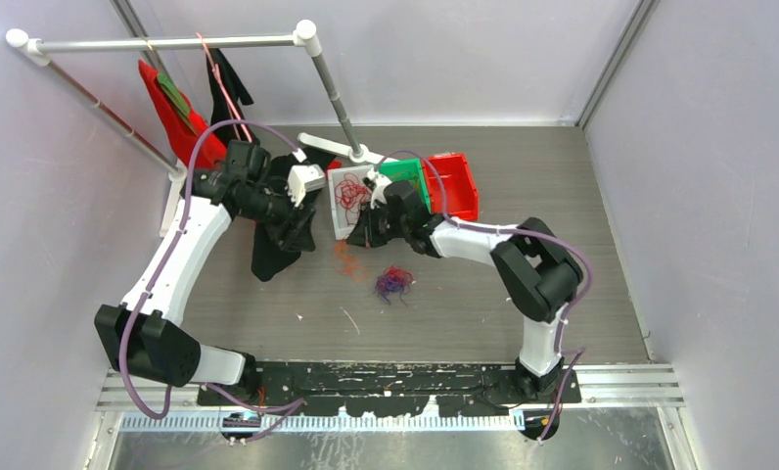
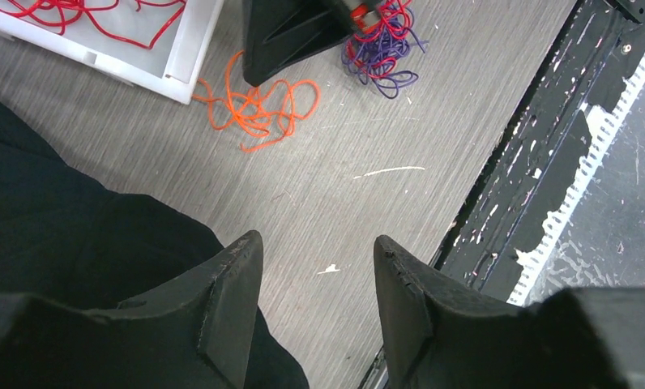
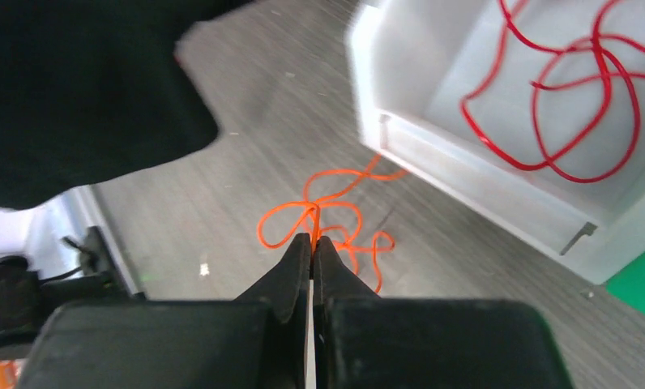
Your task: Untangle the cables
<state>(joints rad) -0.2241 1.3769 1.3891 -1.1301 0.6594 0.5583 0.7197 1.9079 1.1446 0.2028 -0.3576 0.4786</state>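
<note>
An orange cable (image 3: 335, 219) lies in loose loops on the table beside a white bin (image 3: 481, 190); it also shows in the top view (image 1: 346, 262) and the left wrist view (image 2: 258, 109). My right gripper (image 3: 312, 240) is shut on a strand of it. A red cable (image 3: 562, 105) lies in the white bin (image 1: 335, 211). A clump of purple and red cable (image 1: 393, 284) lies on the table nearer the arms, also in the left wrist view (image 2: 384, 49). My left gripper (image 2: 318, 247) is open and empty above bare table, next to a black garment (image 2: 68, 235).
A green bin (image 1: 407, 174) and a red bin (image 1: 454, 184) stand to the right of the white one. A clothes rail (image 1: 170, 43) with red and black garments (image 1: 175, 117) stands at the back left. The black garment (image 1: 273, 245) lies on the table under my left arm.
</note>
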